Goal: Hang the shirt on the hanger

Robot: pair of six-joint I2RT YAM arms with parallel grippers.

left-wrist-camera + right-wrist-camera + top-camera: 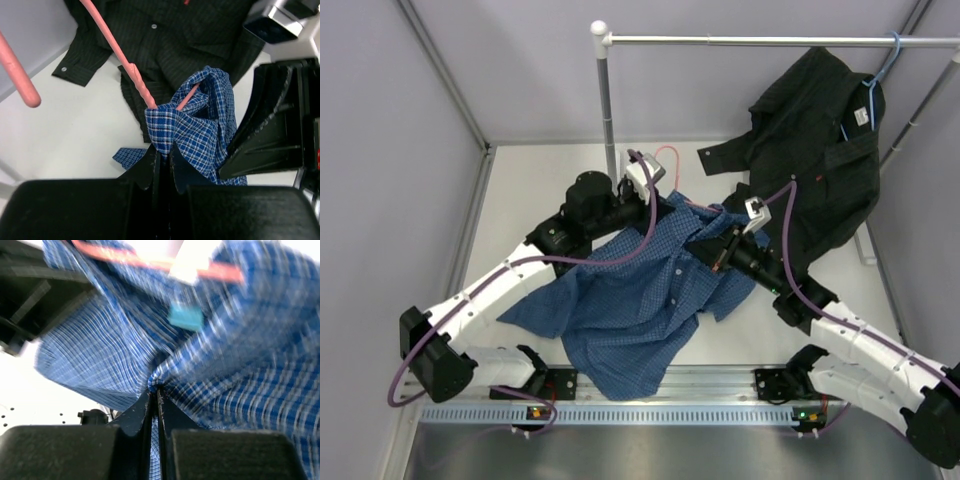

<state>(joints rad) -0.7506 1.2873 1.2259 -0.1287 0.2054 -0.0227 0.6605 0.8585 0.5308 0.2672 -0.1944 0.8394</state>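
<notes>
The blue checked shirt point(640, 300) lies bunched in the middle of the table, its collar end lifted between both grippers. The pink-red wire hanger point(667, 150) sticks up behind it, hook uppermost. In the left wrist view the hanger point(117, 47) runs down into the shirt point(200, 125) at the collar. My left gripper point(164, 149) is shut on a fold of the shirt; it also shows in the top view point(663, 205). My right gripper point(154, 387) is shut on shirt fabric point(100, 355), with the hanger wire point(125, 259) blurred above; it also shows in the top view point(705, 243).
A black shirt point(820, 140) hangs on a light blue hanger point(880, 70) from the metal rail point(750, 41) at the back right, its hem draping onto the table. The rail's upright post point(607, 110) stands behind the left gripper. Grey walls close in both sides.
</notes>
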